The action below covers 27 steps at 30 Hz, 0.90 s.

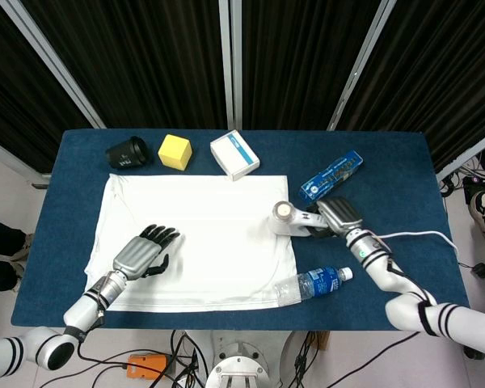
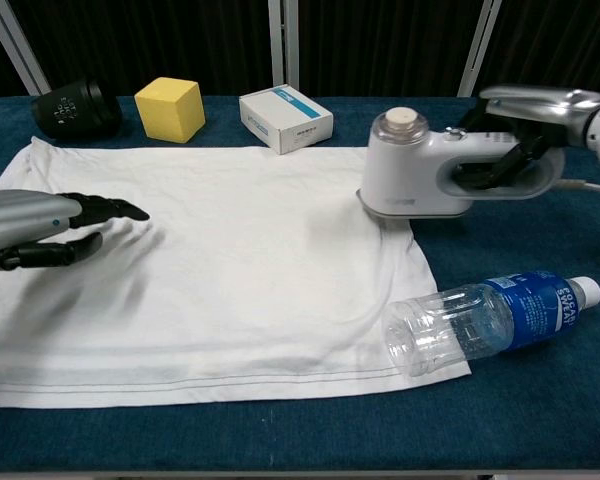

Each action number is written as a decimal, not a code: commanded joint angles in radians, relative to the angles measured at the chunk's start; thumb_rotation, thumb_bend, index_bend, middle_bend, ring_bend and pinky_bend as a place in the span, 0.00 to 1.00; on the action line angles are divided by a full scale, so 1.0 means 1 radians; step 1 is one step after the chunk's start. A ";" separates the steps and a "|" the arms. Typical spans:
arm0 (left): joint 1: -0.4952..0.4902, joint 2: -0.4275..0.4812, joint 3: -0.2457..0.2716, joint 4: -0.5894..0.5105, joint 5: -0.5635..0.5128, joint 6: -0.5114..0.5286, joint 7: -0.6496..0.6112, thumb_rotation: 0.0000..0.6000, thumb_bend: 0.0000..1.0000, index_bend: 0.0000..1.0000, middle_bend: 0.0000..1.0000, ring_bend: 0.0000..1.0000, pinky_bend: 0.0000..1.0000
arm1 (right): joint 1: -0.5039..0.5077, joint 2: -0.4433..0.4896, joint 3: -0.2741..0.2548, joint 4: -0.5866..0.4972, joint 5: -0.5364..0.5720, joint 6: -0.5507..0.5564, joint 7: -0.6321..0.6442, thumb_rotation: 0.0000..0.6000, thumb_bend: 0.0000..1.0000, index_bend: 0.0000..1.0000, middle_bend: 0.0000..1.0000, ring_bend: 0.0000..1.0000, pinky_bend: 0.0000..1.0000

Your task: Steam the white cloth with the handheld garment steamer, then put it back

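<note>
The white cloth (image 1: 194,242) (image 2: 230,270) lies spread flat across the left and middle of the blue table. At its right edge stands the white handheld steamer (image 1: 293,220) (image 2: 420,175), its base half on the cloth's corner. My right hand (image 1: 338,217) (image 2: 525,130) grips the steamer's handle, fingers through the loop. A white cord (image 1: 412,235) trails off to the right. My left hand (image 1: 143,252) (image 2: 40,230) hovers palm down just above the cloth's left part, fingers slightly spread and holding nothing.
A clear water bottle with a blue label (image 1: 311,284) (image 2: 485,320) lies on the cloth's front right corner. Along the back stand a black lens (image 1: 128,153), a yellow block (image 1: 175,151) and a white box (image 1: 234,154). A blue packet (image 1: 331,175) lies behind the steamer.
</note>
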<state>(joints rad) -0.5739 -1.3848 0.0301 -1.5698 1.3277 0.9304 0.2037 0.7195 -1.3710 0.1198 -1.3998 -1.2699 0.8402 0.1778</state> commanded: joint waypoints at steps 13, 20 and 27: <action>0.085 0.079 -0.042 -0.050 -0.050 0.122 -0.051 0.00 0.55 0.01 0.02 0.00 0.00 | -0.096 -0.008 -0.089 0.202 -0.142 0.027 0.255 1.00 0.58 0.93 0.91 0.86 0.49; 0.099 0.092 -0.043 -0.067 -0.055 0.133 -0.045 0.00 0.55 0.01 0.02 0.00 0.00 | -0.102 -0.001 -0.095 0.218 -0.146 0.011 0.263 1.00 0.41 0.60 0.70 0.58 0.42; 0.108 0.101 -0.050 -0.074 -0.056 0.141 -0.048 0.00 0.54 0.01 0.02 0.00 0.00 | -0.125 0.047 -0.085 0.157 -0.088 -0.009 0.202 1.00 0.22 0.28 0.42 0.31 0.31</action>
<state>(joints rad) -0.4663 -1.2845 -0.0192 -1.6439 1.2718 1.0709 0.1558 0.6020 -1.3359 0.0299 -1.2283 -1.3715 0.8345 0.3933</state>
